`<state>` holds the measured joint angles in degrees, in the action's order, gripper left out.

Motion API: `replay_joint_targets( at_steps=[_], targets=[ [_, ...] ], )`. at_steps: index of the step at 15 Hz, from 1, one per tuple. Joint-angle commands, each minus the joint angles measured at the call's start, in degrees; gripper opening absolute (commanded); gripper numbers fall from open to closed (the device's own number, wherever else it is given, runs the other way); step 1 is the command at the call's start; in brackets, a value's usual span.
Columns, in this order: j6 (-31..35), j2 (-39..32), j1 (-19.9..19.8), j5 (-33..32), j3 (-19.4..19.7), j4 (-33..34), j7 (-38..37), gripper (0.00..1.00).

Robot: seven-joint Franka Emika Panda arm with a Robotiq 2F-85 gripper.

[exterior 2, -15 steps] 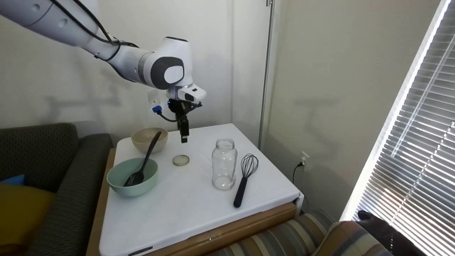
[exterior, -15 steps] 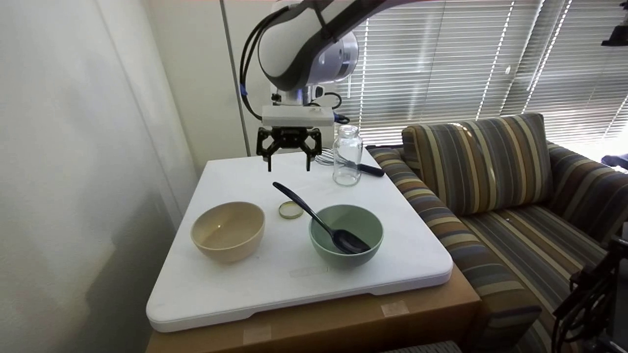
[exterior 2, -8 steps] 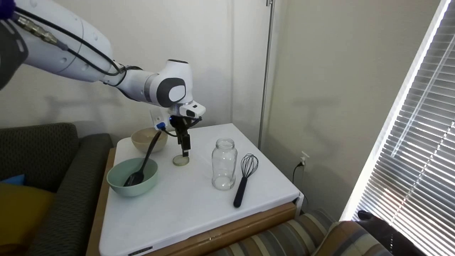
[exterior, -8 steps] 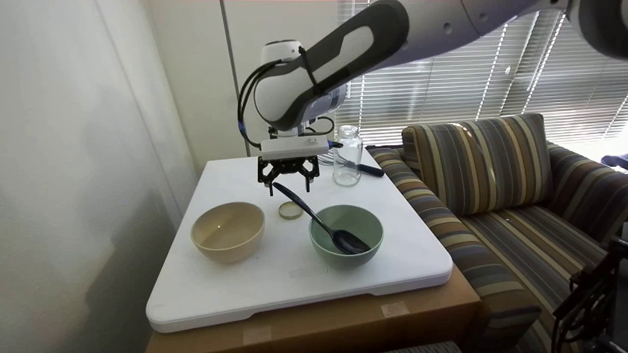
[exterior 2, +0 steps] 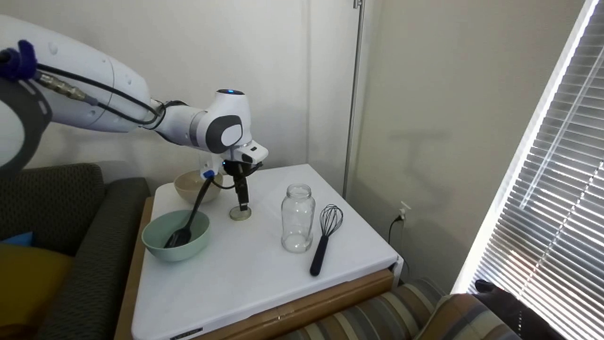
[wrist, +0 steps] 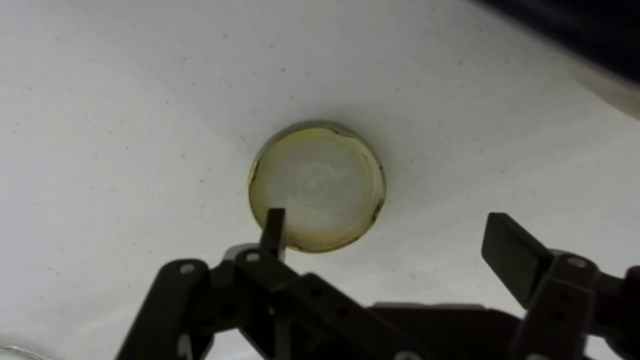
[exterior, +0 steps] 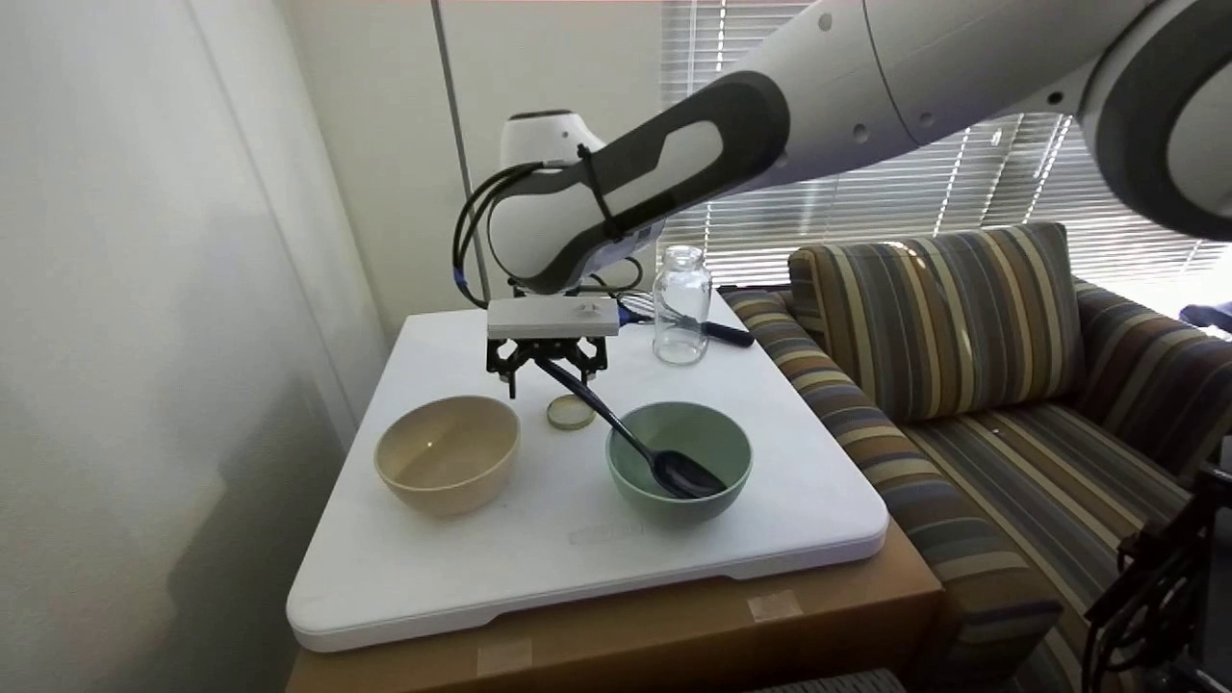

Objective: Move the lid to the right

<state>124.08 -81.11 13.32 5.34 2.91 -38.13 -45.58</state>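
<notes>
The lid (exterior: 571, 413) is a small round pale disc with a yellowish, darker-marked rim. It lies flat on the white table between the bowls, and also shows in an exterior view (exterior 2: 239, 215) and the wrist view (wrist: 320, 182). My gripper (exterior: 549, 387) is open and empty, low over the table by the lid; it also shows in an exterior view (exterior 2: 243, 208). In the wrist view my gripper (wrist: 387, 224) has its left finger (wrist: 274, 230) overlapping the lid's lower-left rim; the right finger stands well to the lid's right. Whether the finger touches the lid cannot be told.
A black spoon (exterior: 599, 408) leans in the green bowl (exterior: 630, 481), its handle rising close to my gripper. A beige bowl (exterior: 448, 462) stands on the other side. A clear jar (exterior 2: 297, 222) and a whisk (exterior 2: 323, 243) stand and lie on the white table (exterior 2: 226, 288).
My gripper has come down from well above the table to near the lid. In the last half second it also shifted slightly left in both exterior views. The lid has not moved.
</notes>
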Motion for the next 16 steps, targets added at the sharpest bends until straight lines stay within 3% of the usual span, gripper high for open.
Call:
replay_joint_targets(
  at_steps=[1, 2, 3, 10, 16],
  targets=[
    [0.5, -5.2, -0.6, -0.2, -0.3, 7.0, -4.1, 1.00],
    [0.2, -6.2, -0.7, -0.3, -0.3, 8.2, -5.2, 1.00],
    [3.0, -2.8, -0.9, -0.3, -0.6, 1.9, -5.7, 1.00],
    [4.3, -3.5, -1.1, -0.3, -0.9, 1.7, -9.2, 1.00],
    [3.6, -3.4, -1.4, -0.7, -0.5, 0.7, -10.5, 0.82]
  ],
)
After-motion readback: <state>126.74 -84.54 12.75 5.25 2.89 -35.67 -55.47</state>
